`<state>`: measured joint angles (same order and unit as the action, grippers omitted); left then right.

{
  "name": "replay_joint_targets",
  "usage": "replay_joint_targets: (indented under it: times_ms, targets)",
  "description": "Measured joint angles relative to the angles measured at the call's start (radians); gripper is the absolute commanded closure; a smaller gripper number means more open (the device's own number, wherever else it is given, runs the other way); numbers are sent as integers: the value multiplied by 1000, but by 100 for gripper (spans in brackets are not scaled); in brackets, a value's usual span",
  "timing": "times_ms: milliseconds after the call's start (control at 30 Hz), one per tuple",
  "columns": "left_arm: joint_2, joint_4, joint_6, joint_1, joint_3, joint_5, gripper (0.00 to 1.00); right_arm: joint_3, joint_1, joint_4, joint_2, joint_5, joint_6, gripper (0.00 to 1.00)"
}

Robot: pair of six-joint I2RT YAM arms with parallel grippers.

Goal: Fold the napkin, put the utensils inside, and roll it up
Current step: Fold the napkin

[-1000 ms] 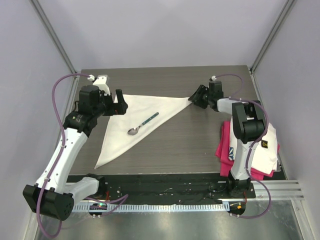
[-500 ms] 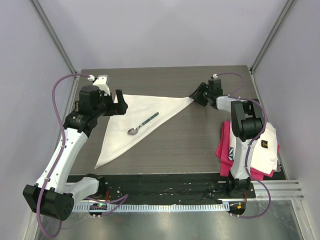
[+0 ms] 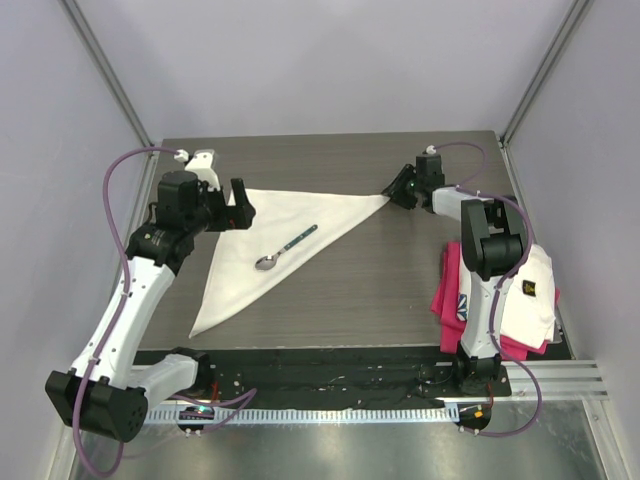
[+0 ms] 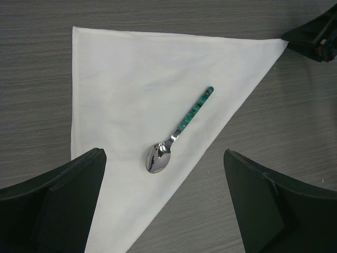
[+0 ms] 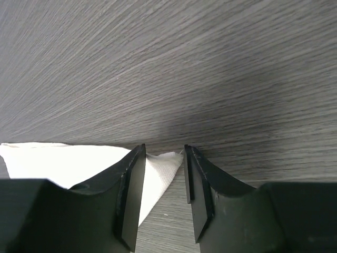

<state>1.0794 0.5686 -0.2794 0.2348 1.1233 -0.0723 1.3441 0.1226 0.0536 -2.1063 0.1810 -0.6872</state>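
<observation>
The napkin (image 3: 270,235) is lying flat on the bench (image 3: 400,290) as a triangle, with the spoon (image 3: 289,245) resting near its middle. The left fingers (image 4: 63,200) are hovering spread wide above it, grasping nothing. The right fingers (image 5: 131,184) are straddling the napkin's right tip, standing apart and seemingly not pinching it.

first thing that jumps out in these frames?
A white napkin, folded into a triangle, lies mid-table with a teal-handled spoon resting on it. The right gripper sits at the napkin's far-right tip, with its jaws apart and the tip between them. The left gripper hangs wide open by the far-left corner.
</observation>
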Motion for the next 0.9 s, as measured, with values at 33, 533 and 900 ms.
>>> replay_joint_targets:
  times_ms: [33, 533, 900]
  targets:
    - [-2, -2, 0, 0, 0, 0, 0, 0, 0, -1, 0, 0, 0, 63]
    - [-11, -4, 0, 0, -2, 0, 0, -1, -2, -24, -4, 0, 17, 83]
    - [-11, -4, 0, 0, -2, 2, 0, -1, -8, 13, -21, 49, 4, 99]
